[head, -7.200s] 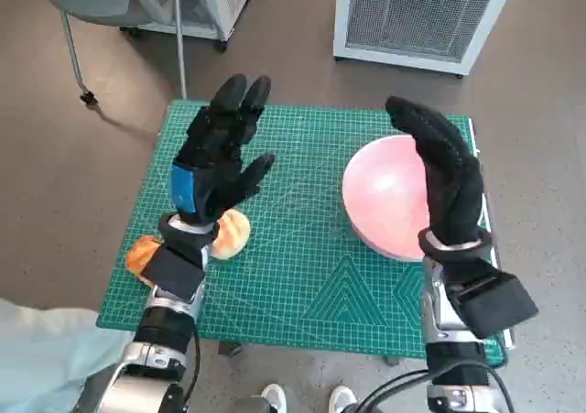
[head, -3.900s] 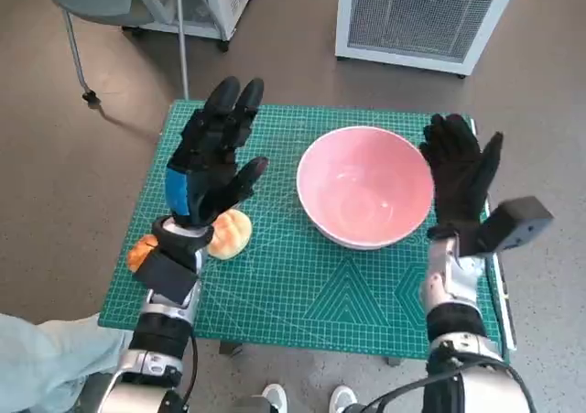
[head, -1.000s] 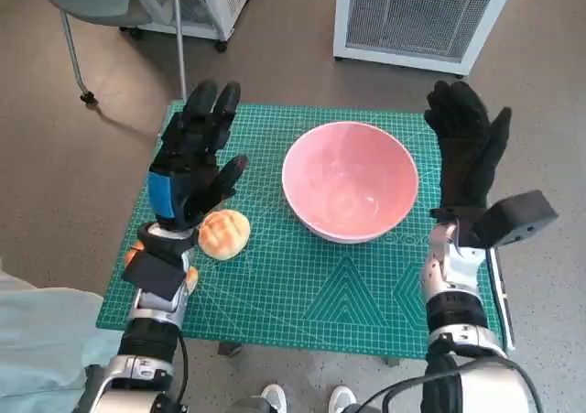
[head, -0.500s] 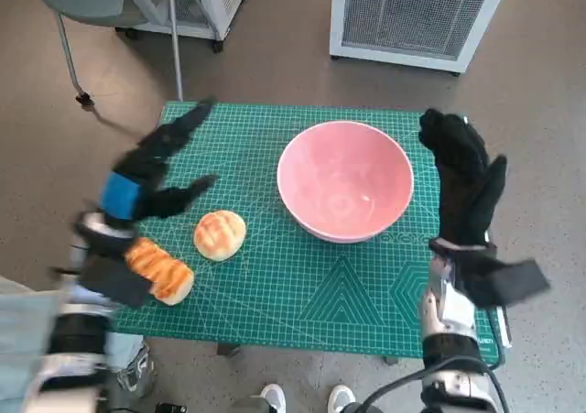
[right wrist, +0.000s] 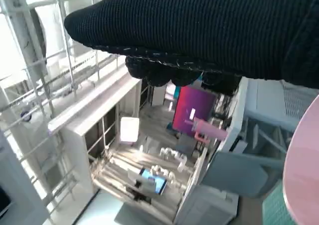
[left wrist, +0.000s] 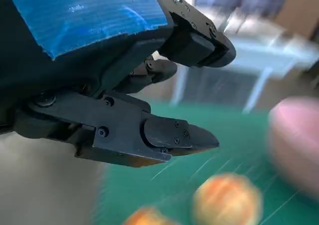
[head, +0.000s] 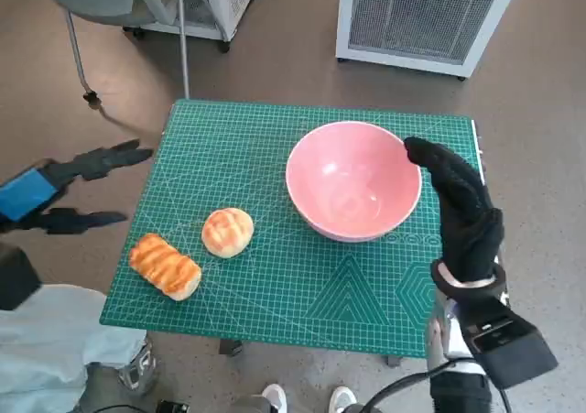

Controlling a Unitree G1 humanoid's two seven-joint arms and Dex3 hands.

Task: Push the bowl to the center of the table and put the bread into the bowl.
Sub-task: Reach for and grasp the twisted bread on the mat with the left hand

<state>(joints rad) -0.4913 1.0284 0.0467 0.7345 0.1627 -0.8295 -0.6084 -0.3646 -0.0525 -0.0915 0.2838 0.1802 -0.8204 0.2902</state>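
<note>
The bowl (head: 353, 180) sits near the table (head: 302, 276) center, rim touching the right hand (head: 462, 213) fingertips, positioned for pushing; those fingers are held together, not spread. The left hand (head: 64, 191), fingers apart and empty, is well apart from the bread (head: 227, 232).

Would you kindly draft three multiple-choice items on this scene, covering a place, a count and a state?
1. Where is the left hand?
A. Over the bowl
B. Beyond the mat's left edge
C. On the long bread

2. How many breads lie on the green mat?
A. One
B. Two
C. Three

3. What is in the pink bowl?
A. Nothing
B. The round bun
C. Both breads

Answers: 1 B, it hangs over the floor. 2 B, a round bun and a long bread. 3 A, its inside shows bare; the right hand is beside its rim.
</note>
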